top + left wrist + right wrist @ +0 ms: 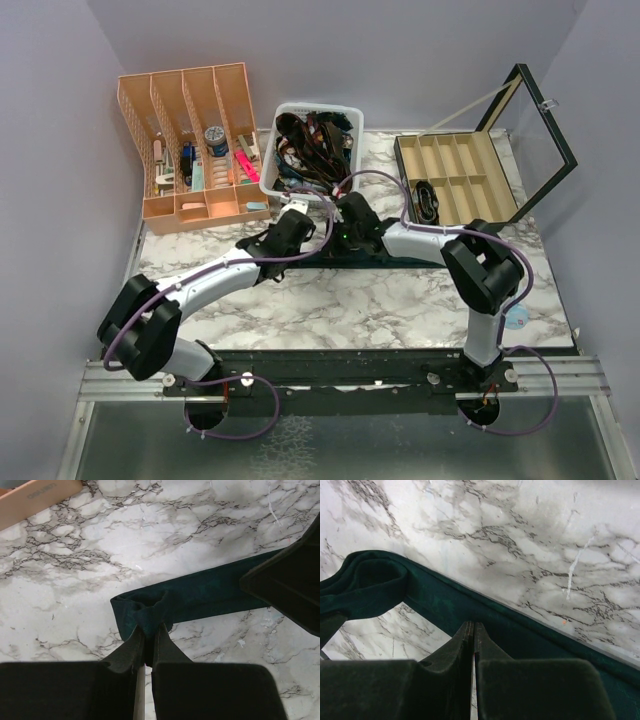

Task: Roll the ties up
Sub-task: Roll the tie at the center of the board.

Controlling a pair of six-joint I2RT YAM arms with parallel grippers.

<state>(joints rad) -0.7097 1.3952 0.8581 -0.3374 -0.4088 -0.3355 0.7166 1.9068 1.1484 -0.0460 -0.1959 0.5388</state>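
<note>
A dark teal tie lies across the marble table. In the top view the tie runs as a dark strip in front of both wrists. My left gripper is shut on the tie's folded, bunched end. The right gripper is shut, its tips pinching the near edge of the tie's strip, which curls into a loop at the left. From above, the left gripper and right gripper stand close together. More ties fill a white basket behind them.
An orange desk organiser stands at the back left. A dark compartment box with its glass lid raised stands at the back right. The right arm's black body sits over the tie in the left wrist view.
</note>
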